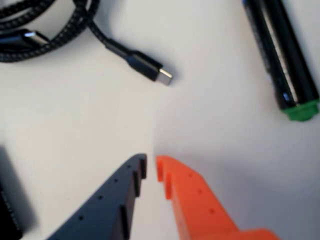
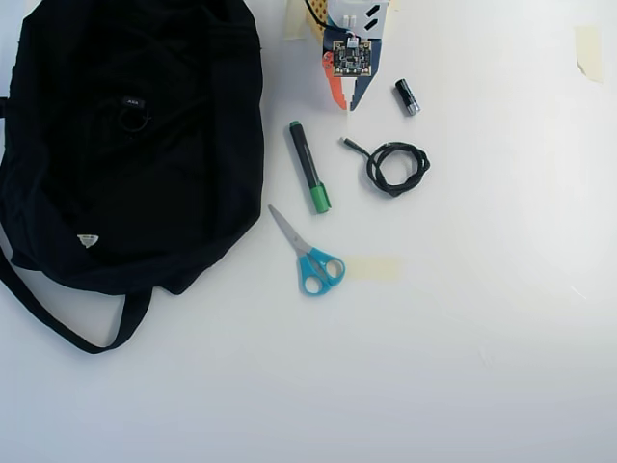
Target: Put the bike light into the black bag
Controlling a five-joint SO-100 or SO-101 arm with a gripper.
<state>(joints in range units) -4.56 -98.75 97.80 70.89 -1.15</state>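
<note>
The small black blocky bike light with its round strap loop [image 2: 131, 112] shows in the overhead view as a faint shape on the dark cloth of the large soft black fabric bag [image 2: 198, 183]. The bag lies at the left of the white surface [image 2: 482, 347]. You cannot tell from here whether the light sits inside an opening or only rests on top of the fabric. If it is inside, your task looks finished, and all that is left is to check this and clear the arm.

Your end effector [image 1: 151, 167], one finger dark blue and one orange, hangs over bare surface at the top of the overhead view [image 2: 347, 98], well away from the bag. Its fingers are drawn almost together and hold nothing.

Near it lie a black marker with a green cap [image 2: 308, 169], a coiled black braided cable [image 2: 395, 166] with its plug [image 1: 150, 67] just ahead of the fingertips, and a short black cylinder with a silver tip [image 2: 407, 96]. Blue-handled scissors [image 2: 313, 260] lie further down.
</note>
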